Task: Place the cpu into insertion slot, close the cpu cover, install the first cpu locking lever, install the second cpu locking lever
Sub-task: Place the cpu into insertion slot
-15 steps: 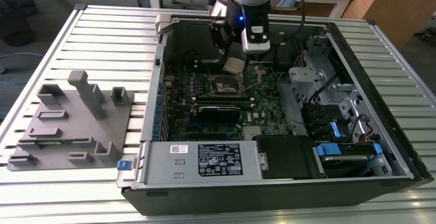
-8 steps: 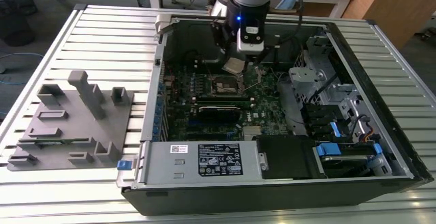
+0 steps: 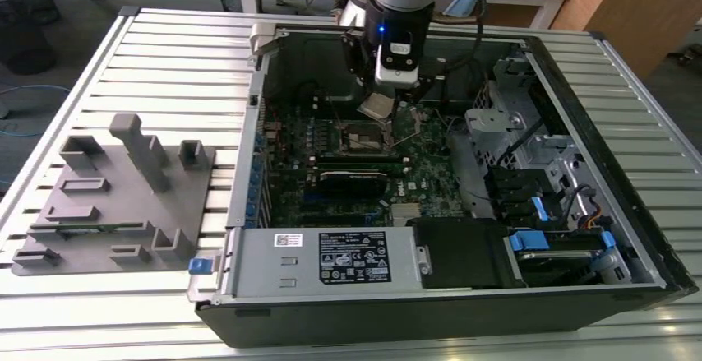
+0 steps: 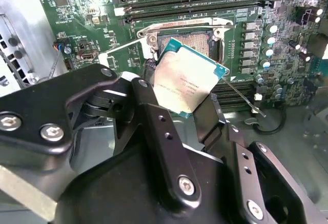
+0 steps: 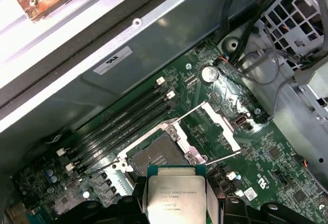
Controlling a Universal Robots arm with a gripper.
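The tool (image 3: 386,99) pinches the cpu (image 3: 376,106) in the upper middle of the exterior view. It hangs above the insertion slot (image 3: 367,137) inside the open computer case (image 3: 329,312). The case stands on the slatted worktop (image 3: 164,40), with a grey fixture (image 3: 110,196) at the exterior view's left.

In the second wrist view, black fingers (image 4: 148,101) grip the tilted cpu (image 4: 188,78) by opposite edges, near the insertion slot (image 4: 197,37).

In the first wrist view, the cpu (image 5: 176,198) shows its printed metal top. The insertion slot (image 5: 154,155) lies bare, and the cpu cover (image 5: 221,126) is swung open beside it.
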